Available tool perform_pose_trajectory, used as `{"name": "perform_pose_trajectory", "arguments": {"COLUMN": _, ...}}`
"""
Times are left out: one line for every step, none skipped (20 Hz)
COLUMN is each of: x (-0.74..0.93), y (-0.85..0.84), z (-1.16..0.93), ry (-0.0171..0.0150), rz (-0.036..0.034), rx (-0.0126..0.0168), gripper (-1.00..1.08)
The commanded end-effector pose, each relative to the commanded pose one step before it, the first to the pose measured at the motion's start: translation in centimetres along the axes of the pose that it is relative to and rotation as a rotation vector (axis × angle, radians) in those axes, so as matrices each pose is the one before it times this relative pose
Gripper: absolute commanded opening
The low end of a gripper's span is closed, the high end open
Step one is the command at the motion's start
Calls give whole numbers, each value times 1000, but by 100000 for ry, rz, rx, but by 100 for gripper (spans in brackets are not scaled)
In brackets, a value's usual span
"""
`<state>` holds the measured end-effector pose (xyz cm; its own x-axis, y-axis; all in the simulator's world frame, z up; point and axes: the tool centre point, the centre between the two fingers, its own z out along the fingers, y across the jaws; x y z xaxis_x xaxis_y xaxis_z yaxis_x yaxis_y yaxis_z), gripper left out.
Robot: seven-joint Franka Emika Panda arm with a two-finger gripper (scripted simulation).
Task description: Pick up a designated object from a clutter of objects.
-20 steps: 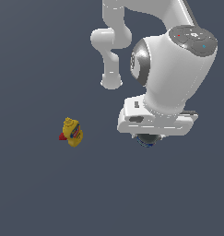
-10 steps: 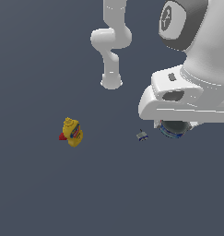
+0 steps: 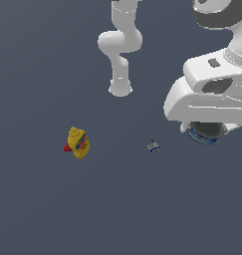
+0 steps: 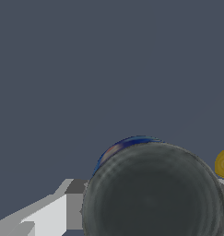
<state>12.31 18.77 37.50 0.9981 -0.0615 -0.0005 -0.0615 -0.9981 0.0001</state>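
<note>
**Keep the lift straight and slow**

The dark can (image 3: 206, 133) sits under your hand (image 4: 62, 209), clamped between the fingers, far right in the exterior view and apparently clear of the table (image 3: 117, 209). Raise it vertically without jerks. The grey-white piece (image 3: 153, 147) lies nearby, the yellow bottle (image 3: 78, 143) well left. Neither label is legible.

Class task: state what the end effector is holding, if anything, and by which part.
Apparently the dark can, tucked under the end effector; its finger tips show on either side of the can, so it is held by its sides.
</note>
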Motion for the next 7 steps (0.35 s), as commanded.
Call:
{"name": "perform_pose_trajectory", "arguments": {"x": 116, "y": -256, "z": -502, "ry": 49, "rz": 47, "rx": 5, "gripper": -100}}
{"name": "perform_pose_trajectory", "arguments": {"x": 31, "y": -65, "z": -106, "ry": 0, "rz": 0, "rx": 0, "gripper": -100}}
{"name": "perform_pose_trajectory", "arguments": {"x": 28, "y": -48, "z": -78, "ry": 0, "rz": 0, "rx": 0, "gripper": -100}}
{"name": "perform_pose_trajectory", "arguments": {"x": 24, "y": -32, "z": -52, "ry": 0, "rz": 0, "rx": 0, "gripper": -100}}
{"name": "perform_pose_trajectory", "arguments": {"x": 20, "y": -17, "z": -27, "ry": 0, "rz": 0, "rx": 0, "gripper": -100}}
{"name": "perform_pose_trajectory", "arguments": {"x": 14, "y": -5, "z": -7, "ry": 0, "rz": 0, "rx": 0, "gripper": -100}}
{"name": "perform_pose_trajectory", "arguments": {"x": 5, "y": 0, "z": 1, "ry": 0, "rz": 0, "rx": 0, "gripper": -100}}
